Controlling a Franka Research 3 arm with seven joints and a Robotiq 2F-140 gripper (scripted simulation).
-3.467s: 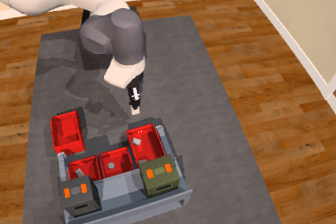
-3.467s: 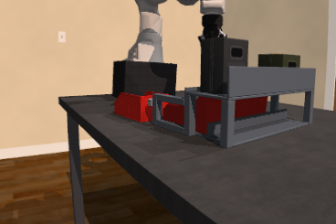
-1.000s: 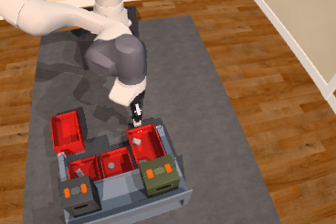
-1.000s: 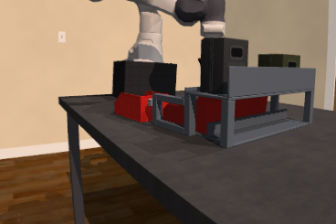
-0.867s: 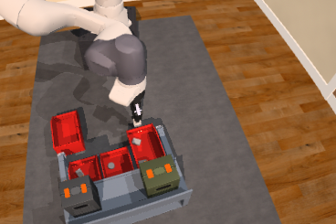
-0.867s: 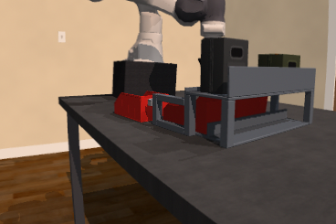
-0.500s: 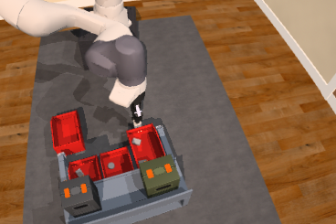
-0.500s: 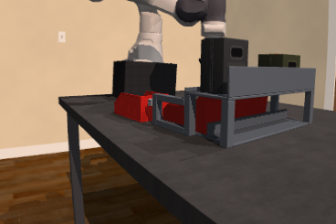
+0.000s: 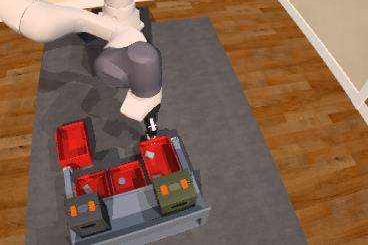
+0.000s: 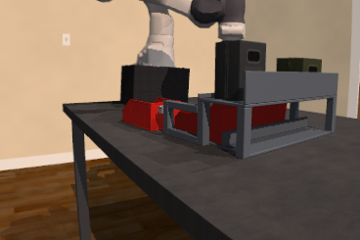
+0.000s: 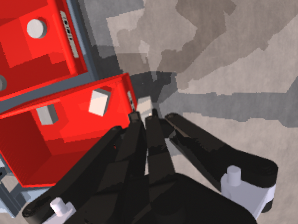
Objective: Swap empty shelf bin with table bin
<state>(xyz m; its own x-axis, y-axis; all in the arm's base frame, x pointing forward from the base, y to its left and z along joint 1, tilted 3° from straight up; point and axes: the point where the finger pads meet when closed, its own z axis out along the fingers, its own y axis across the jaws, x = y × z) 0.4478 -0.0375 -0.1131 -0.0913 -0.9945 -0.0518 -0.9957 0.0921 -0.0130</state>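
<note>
Parts bin (image 9: 166, 159) (image 11: 75, 135) is bright red, with straight walls and an open top, and it sits in the end place of the grey shelf (image 9: 125, 210) (image 10: 291, 87), the end under the green box (image 9: 175, 201) (image 10: 293, 65). From above, its front juts farther out than the fronts of its two neighbours, a middle bin (image 9: 132, 170) (image 11: 40, 57) and a far bin (image 9: 101, 181). The rear runs in beneath the board that carries the green box, so I see nothing of that end. Inside lie a pale block (image 9: 149, 154) (image 11: 100, 102), near the front, and a grey block (image 11: 47, 115) deeper in. A small label holder (image 11: 131, 100) shows on the front wall. Whether the base lies fully level on the shelf, I cannot tell.

My gripper (image 9: 151, 136) (image 11: 146, 106) points down just outside that front wall, jaws closed on a small pale block. I cannot tell if my fingertips touch the wall.

The empty bin (image 9: 73, 141) (image 10: 142, 114), the same red, stands upright on the table (image 9: 215, 119) (image 10: 274, 180), apart from the parts bin, near the shelf's other front corner. Its inside is bare red. Above the far bin is the dark box (image 9: 89, 216) (image 10: 240, 70).
</note>
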